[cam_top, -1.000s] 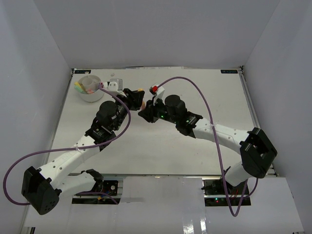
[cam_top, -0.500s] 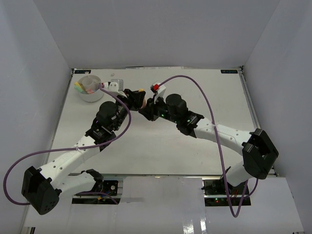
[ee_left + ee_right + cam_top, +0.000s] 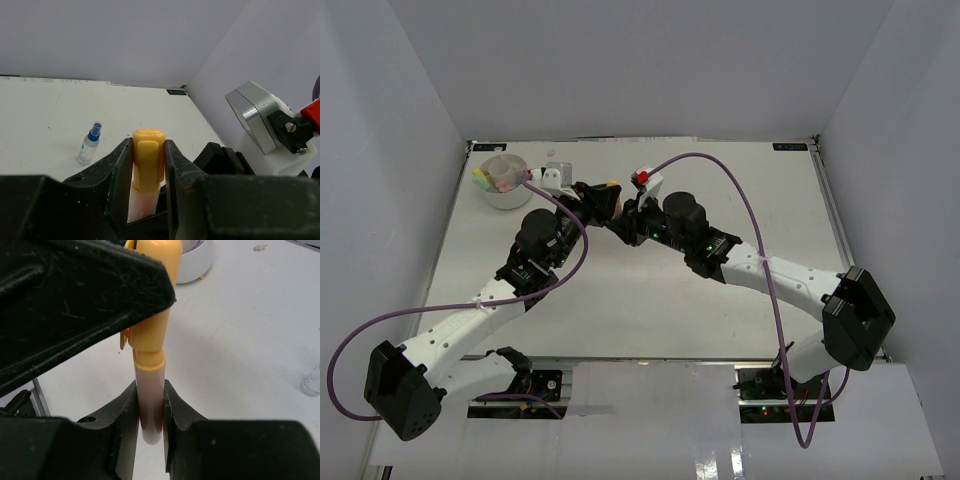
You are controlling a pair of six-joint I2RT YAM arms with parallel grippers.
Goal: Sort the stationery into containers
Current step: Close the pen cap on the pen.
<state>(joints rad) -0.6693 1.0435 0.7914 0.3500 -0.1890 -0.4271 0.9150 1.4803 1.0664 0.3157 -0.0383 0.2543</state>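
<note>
One marker is gripped by both grippers above the table's far middle. Its yellow cap sits pinched between the fingers of my left gripper, which is shut on it. Its pale pink barrel is clamped in my right gripper, also shut. From above, the two grippers meet head-on: left gripper, right gripper, the marker's yellow end showing between them. The white round tub stands at the far left with several coloured items inside.
A small clear bottle with a blue cap lies on the table beyond the left gripper; it also shows as the bottle at the right edge of the right wrist view. The tub lies behind the marker. Purple cables arch over both arms.
The right arm has barely moved, only rising slightly. The left arm has barely moved. Both grips are unchanged.
</note>
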